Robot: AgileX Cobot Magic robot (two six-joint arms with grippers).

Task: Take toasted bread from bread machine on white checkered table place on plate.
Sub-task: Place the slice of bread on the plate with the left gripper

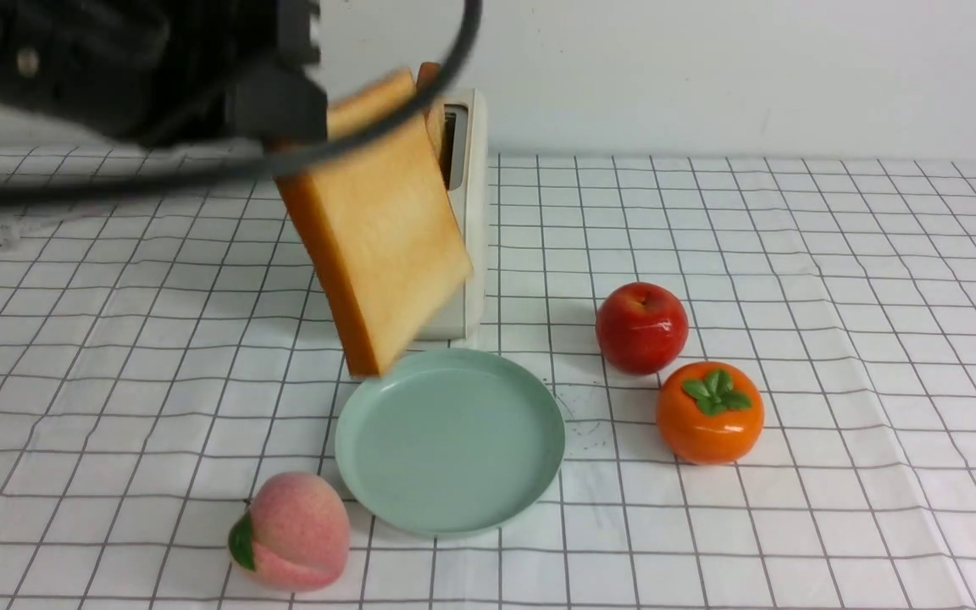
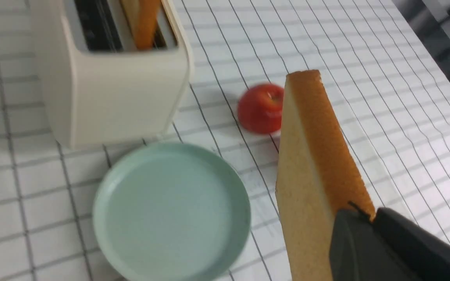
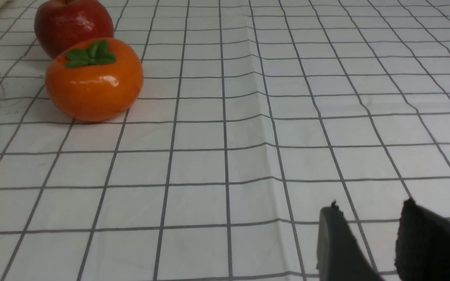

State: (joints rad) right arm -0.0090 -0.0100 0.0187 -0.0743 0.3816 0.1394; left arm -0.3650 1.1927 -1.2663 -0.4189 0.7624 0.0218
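My left gripper [image 1: 289, 135] is shut on one slice of toasted bread [image 1: 378, 229] by its upper edge. The slice hangs tilted in the air, its lower corner just above the far left rim of the pale green plate [image 1: 450, 440]. The left wrist view shows the fingers [image 2: 359, 212] clamped on the crust of that slice [image 2: 311, 164], beside the bare plate [image 2: 170, 210]. The second slice [image 2: 145, 21] stands in a slot of the cream bread machine [image 1: 469, 212] behind the plate. My right gripper [image 3: 369, 207] is open and empty, low over the white checkered table [image 3: 225, 156].
A red apple [image 1: 641, 328] and an orange persimmon [image 1: 709, 413] lie right of the plate. A pink peach [image 1: 291, 531] lies at the plate's near left. A white cord [image 1: 5, 233] lies at the far left. A white wall stands behind the table.
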